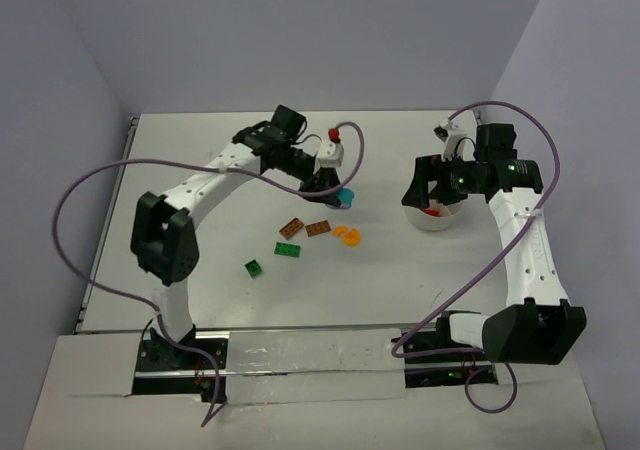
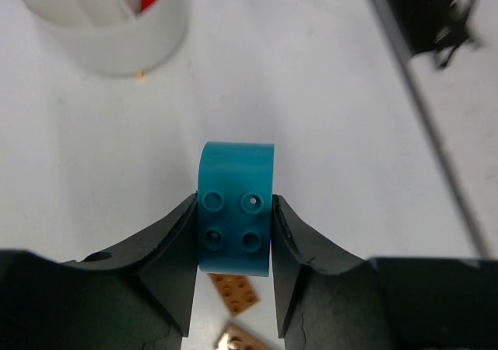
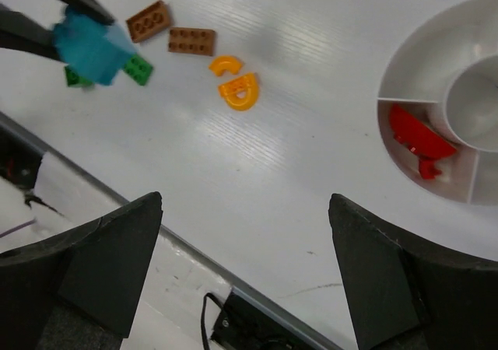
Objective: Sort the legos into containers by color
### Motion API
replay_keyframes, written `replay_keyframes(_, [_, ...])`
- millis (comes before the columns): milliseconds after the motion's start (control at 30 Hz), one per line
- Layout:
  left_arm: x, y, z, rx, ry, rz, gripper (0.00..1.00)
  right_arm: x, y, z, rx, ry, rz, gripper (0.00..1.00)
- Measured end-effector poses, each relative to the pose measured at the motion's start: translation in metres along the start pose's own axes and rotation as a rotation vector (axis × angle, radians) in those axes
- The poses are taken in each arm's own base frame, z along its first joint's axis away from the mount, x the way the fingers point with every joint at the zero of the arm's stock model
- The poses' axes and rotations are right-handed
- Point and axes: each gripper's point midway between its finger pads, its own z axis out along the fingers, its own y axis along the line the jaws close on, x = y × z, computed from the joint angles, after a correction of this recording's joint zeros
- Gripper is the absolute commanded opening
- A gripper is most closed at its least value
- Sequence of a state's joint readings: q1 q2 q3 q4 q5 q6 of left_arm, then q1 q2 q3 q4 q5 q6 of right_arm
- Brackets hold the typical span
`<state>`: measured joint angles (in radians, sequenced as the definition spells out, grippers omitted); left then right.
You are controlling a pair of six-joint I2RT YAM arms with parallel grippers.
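Left arm (image 1: 210,185): we see it reach from its base, bend at the elbow on the left and stretch across towards the middle of the worktop (image 1: 200,150), wrist turned down.
Left fingers (image 2: 167,249): pinching a teal brick (image 2: 236,210) from both sides, studs facing the wrist camera; the brick appears to be held off the surface, above the brown plates.
Right arm (image 1: 525,240): it runs forward from its base, wrist bent leftwards over the white bowl (image 1: 432,222).
Right fingers (image 3: 109,264): spread wide, holding nothing.
Bowl: at the right of the worktop, divided into wedges; we count red pieces (image 3: 416,136) in one compartment.
Loose legos: two brown plates (image 3: 149,20) (image 3: 191,40) side by side, two orange curved pieces (image 3: 226,64) (image 3: 240,91) just beside them, and two green bricks (image 1: 288,249) (image 1: 254,268) nearer the arms' bases, all lying between the two arms.
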<state>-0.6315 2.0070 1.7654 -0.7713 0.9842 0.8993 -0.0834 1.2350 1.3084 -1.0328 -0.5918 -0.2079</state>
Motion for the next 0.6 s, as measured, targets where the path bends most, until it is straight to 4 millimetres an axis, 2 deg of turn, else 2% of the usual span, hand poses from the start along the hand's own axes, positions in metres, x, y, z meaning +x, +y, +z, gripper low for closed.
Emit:
replay_keyframes(133, [-0.073, -0.034, -0.039, -0.016, -0.186, -0.094, 0.00, -0.004, 0.025, 0.000, -0.119, -0.018, -0.017, 0.89])
replay_keyframes(200, [-0.097, -0.051, -0.051, 0.008, -0.261, -0.142, 0.00, -0.007, 0.045, -0.001, -0.188, -0.019, -0.043, 0.88])
replay_keyframes(267, [-0.113, -0.061, -0.056, 0.042, -0.316, -0.200, 0.00, -0.011, 0.070, -0.003, -0.271, -0.022, -0.078, 0.88])
replay_keyframes(400, [-0.118, -0.072, -0.055, 0.109, -0.364, -0.348, 0.00, -0.019, 0.115, -0.015, -0.424, -0.038, -0.142, 0.87])
replay_keyframes(600, [-0.115, -0.078, -0.051, 0.156, -0.379, -0.472, 0.00, -0.012, 0.152, -0.023, -0.566, -0.014, -0.173, 0.86])
